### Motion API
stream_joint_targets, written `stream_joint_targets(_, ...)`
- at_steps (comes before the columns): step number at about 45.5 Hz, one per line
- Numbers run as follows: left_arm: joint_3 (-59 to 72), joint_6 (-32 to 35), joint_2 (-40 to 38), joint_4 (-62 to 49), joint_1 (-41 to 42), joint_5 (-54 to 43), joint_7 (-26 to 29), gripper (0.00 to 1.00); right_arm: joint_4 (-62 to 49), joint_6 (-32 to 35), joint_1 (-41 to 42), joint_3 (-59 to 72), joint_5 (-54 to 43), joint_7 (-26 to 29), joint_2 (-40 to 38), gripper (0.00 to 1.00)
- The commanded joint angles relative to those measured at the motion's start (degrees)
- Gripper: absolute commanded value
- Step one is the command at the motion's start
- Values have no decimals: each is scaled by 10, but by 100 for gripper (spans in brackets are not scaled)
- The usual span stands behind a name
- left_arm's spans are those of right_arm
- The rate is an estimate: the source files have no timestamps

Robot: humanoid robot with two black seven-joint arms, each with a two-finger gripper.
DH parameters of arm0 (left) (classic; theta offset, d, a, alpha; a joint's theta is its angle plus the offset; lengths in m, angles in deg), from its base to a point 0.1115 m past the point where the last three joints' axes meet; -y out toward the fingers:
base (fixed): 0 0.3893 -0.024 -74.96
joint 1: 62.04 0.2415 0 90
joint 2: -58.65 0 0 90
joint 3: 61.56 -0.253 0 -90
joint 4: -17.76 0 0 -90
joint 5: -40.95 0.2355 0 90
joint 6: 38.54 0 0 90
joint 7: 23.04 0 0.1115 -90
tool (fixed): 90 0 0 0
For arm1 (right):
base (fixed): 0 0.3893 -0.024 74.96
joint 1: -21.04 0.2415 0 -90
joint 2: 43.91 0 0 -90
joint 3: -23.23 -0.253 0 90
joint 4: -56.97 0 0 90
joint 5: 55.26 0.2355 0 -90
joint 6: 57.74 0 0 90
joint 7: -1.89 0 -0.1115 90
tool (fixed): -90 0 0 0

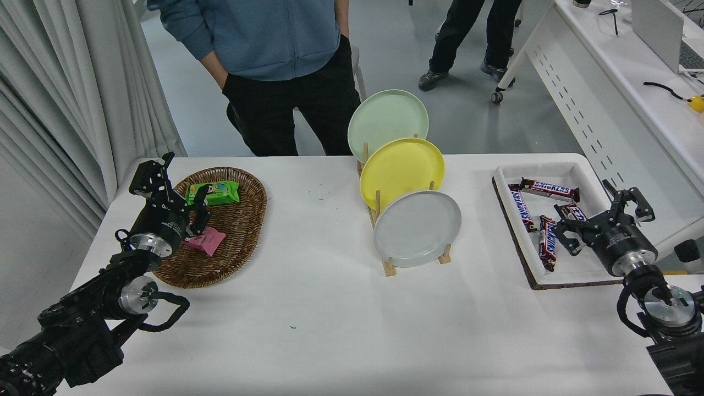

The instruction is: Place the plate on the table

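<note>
Your right gripper point(604, 216) hangs with fingers spread and empty over the candy tray point(569, 168) at the bench's point(330, 330) right edge. The grey plate point(417, 229) stands tilted on edge in the nearest slot of the wooden rack point(388, 267), well to that gripper's left. Your left gripper point(175, 182), fingers also apart, sits parked over the wicker basket point(236, 231), somewhat farther from the plate.

Basket point(220, 228) left on table point(330, 341); rack point(388, 264) with plate point(417, 228) centre; tray point(572, 275) right.
</note>
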Motion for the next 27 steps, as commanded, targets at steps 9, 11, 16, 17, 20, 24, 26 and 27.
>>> stream_joint_targets(9,0,0,0,0,0,0,0,100,1,-8,4,77,0,1,-68,99)
stream_joint_targets(11,0,0,0,0,0,0,0,100,0,-8,13,122,-4,2,-93,99)
stream_joint_targets(16,0,0,0,0,0,0,0,100,2,-7,51,225,3,2,-144,99)
stream_joint_targets(17,0,0,0,0,0,0,0,100,2,-7,56,233,3,2,-146,99)
stream_joint_targets(20,0,0,0,0,0,0,0,100,4,-7,67,237,-1,2,-151,99)
stream_joint_targets(24,0,0,0,0,0,0,0,100,3,-7,80,249,-11,3,-170,99)
stream_joint_targets(26,0,0,0,0,0,0,0,100,2,-7,85,256,-12,3,-187,99)
stream_joint_targets(27,0,0,0,0,1,0,0,100,2,-6,88,261,-13,3,-196,99)
